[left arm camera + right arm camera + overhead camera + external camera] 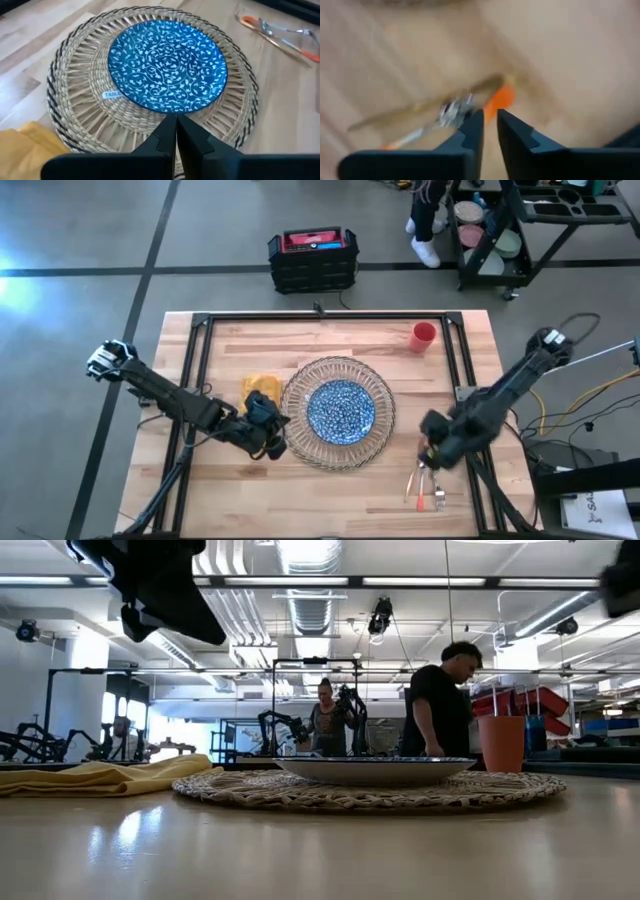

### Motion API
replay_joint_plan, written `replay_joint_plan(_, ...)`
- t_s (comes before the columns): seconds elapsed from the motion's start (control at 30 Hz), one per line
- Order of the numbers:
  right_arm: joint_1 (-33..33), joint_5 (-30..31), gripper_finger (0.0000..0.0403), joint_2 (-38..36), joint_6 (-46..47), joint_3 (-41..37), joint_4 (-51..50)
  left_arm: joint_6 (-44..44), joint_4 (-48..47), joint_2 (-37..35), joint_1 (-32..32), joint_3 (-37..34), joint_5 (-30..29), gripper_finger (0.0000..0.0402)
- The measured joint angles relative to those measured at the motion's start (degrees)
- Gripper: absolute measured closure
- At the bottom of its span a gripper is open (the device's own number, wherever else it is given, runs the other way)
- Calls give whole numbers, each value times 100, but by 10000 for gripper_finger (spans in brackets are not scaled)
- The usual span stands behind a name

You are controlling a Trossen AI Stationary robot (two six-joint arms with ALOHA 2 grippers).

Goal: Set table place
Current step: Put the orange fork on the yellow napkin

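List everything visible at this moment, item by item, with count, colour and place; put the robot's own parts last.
table: one, light wood with black frame rail, under everything.
woven charger: one, pale straw, table centre.
plate: one, blue patterned, on the charger.
napkin: one, yellow, on the table beside the charger.
cup: one, red, far side of the table.
cutlery: several pieces, metal with orange handles, near edge.
crate: one, black with red top, on the floor beyond the table.
people: two, in the room behind.
left gripper: shut, over the charger's rim by the napkin.
right gripper: slightly open, above the cutlery.
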Motion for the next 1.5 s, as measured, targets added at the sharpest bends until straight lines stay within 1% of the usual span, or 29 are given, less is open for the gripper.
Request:
replay_joint_plan(0.1, 666, -31, 321, 209, 1018, 70, 21, 0, 79, 115, 52, 1, -28, 402)
replay_joint_plan(0.2, 1033, -215, 272, 515, 1655, 70, 240, 25, 191, 132, 90, 5, -30, 402)
replay_joint_plan(0.27, 1140, -375, 242, 815, 1868, 70, 533, 57, 205, 127, 109, 5, -30, 402)
replay_joint_plan(0.37, 1183, -590, 212, 1303, 1931, 70, 1216, 114, 207, 108, 114, 8, -40, 402)
replay_joint_plan(0.43, 1177, -728, 202, 1620, 1932, 100, 1496, 153, 207, 108, 127, 9, -109, 402)
replay_joint_plan(0.53, 1177, -982, 198, 2004, 1934, 204, 1571, 207, 209, 106, 135, 9, -171, 402)
replay_joint_plan(0.67, 1174, -1256, 212, 2281, 1994, 267, 1578, 362, 206, 104, 191, 9, -177, 402)
replay_joint_plan(0.77, 1174, -1363, 241, 2374, 2019, 288, 1589, 495, 211, 104, 276, 9, -177, 402)
replay_joint_plan(0.87, 1174, -1384, 290, 2408, 2072, 296, 1574, 627, 217, 97, 360, 9, -178, 402)
replay_joint_plan(1.0, 1174, -1386, 377, 2337, 2038, 284, 1397, 657, 219, 97, 436, 9, -177, 402)
replay_joint_plan(1.03, 1174, -1373, 389, 2298, 2034, 278, 1354, 665, 217, 97, 438, 9, -177, 402)
replay_joint_plan(1.13, 1174, -1346, 393, 2181, 2087, 348, 1302, 829, 220, 95, 435, 9, -174, 402)
replay_joint_plan(1.23, 1174, -1244, 400, 2112, 1964, 678, 819, 849, 220, 95, 435, 9, -172, 402)
replay_joint_plan(1.37, 1152, -1029, 401, 2072, 1663, 1462, -601, 818, 220, 95, 428, 9, -157, 402)
replay_joint_plan(1.43, 1026, -859, 402, 2070, 1080, 1925, -1283, 797, 220, 95, 427, 9, -133, 402)
replay_joint_plan(1.5, 782, -575, 402, 2067, 98, 2377, -1761, 792, 220, 95, 425, 9, -128, 402)
